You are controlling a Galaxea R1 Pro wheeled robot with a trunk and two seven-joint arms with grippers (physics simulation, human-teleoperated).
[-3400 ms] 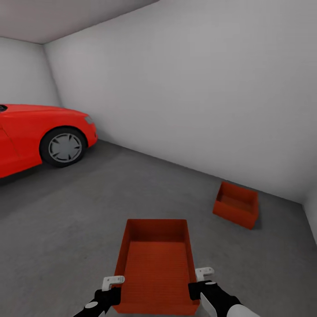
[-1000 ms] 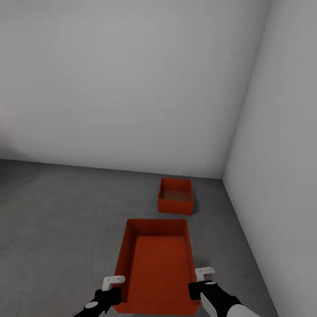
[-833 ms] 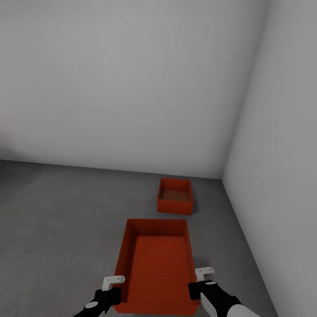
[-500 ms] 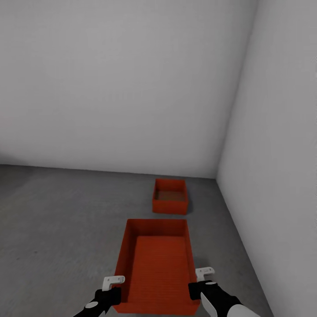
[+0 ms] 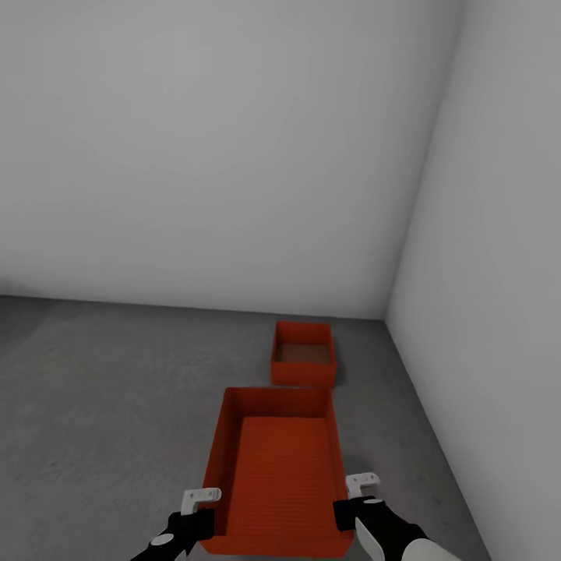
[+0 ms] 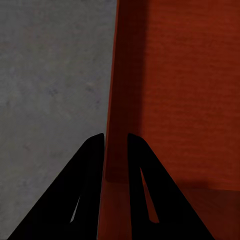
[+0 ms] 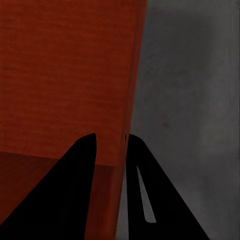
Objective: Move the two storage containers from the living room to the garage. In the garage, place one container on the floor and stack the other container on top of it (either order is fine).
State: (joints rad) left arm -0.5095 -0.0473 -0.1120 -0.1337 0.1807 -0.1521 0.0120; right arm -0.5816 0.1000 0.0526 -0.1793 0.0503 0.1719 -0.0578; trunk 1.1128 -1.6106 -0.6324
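Note:
I carry a red-orange storage container (image 5: 276,467) above the grey concrete floor (image 5: 101,389) of the garage. My left gripper (image 5: 201,499) is shut on its left wall (image 6: 116,100) and my right gripper (image 5: 360,489) is shut on its right wall (image 7: 131,90); each wrist view shows the thin wall pinched between two black fingers. The second storage container (image 5: 303,354) rests on the floor straight ahead, close to the room's corner, open side up.
A plain white wall (image 5: 218,156) closes the room ahead and another white wall (image 5: 499,273) runs along the right. The two meet just right of the resting container. Bare concrete stretches away to the left.
The view has swung right since 3.4 s ago: the red car has left the picture and the resting container now lies straight ahead. My grip on the carried container is unchanged.

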